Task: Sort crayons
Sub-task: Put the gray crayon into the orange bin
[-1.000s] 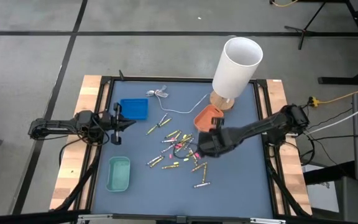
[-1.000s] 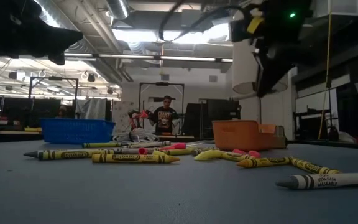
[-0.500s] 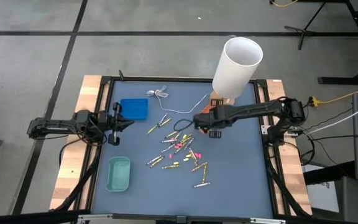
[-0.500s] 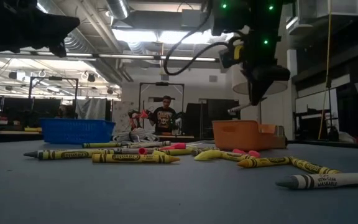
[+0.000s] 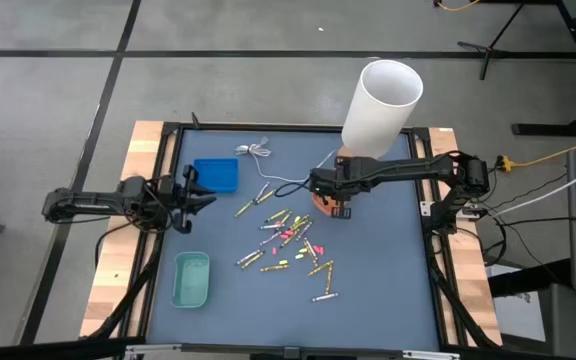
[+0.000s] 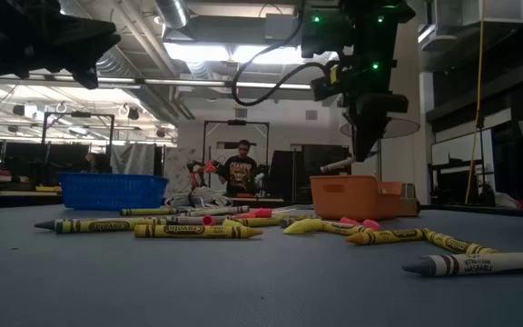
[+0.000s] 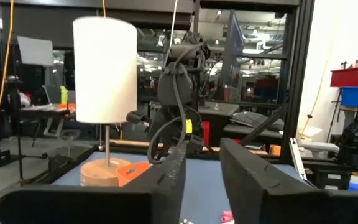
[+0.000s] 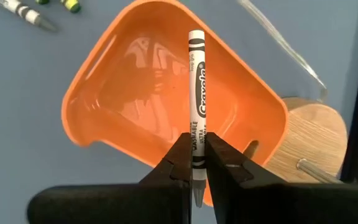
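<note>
Several crayons, mostly yellow with some pink, lie scattered on the blue mat; the low view shows them lying flat. My right gripper hangs over the orange tray, pointing steeply down and shut on a white crayon. In the high view it covers most of that tray. My left gripper waits at the table's left edge, open, with nothing between its fingers. My right gripper pinches the white crayon between its two fingers near the crayon's pointed end. The fingers come from above, slanting down. The crayon sticks out sideways from the fingertips, nearly level, lifted clear, its blunt end over the orange tray's hollow.
A white-shaded lamp on a round wooden base stands just behind the orange tray. A blue tray sits at the far left, a green tray at the near left. A thin white cable runs along the far side.
My right gripper has swung from above the crayon pile toward the table's far edge and now hangs over the orange tray. Its arm, which slanted toward the near side, now lies straight across the table.
</note>
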### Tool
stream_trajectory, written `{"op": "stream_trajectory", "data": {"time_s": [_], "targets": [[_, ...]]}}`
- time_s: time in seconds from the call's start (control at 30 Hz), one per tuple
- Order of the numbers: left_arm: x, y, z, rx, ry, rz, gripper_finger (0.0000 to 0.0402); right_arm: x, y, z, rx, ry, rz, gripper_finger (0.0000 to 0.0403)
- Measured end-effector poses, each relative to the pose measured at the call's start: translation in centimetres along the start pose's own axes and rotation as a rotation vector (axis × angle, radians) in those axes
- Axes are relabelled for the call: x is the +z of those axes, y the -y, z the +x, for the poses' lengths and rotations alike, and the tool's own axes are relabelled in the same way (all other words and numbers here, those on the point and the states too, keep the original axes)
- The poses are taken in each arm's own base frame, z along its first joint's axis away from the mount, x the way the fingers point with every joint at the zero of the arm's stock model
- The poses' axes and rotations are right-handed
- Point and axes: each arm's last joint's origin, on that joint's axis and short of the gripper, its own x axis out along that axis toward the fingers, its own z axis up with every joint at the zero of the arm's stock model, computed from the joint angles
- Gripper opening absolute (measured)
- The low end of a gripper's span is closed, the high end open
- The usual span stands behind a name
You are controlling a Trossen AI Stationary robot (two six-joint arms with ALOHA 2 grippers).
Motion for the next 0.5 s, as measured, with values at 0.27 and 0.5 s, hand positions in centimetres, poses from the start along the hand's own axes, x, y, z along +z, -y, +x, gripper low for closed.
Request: {"op": "stream_trajectory", "data": {"time_s": [0.27,0.5], "targets": [[-0.8,-0.1,1.1,0.048,-0.078,-0.042,0.0116,0.0,0.0,0.0,0.008,0.001,-0.013,0.0026],[-1.0,-0.2,3.0,0.103,-0.221,-0.029,0.0116,0.0,0.0,0.0,0.011,0.000,-0.013,0.0043]]}}
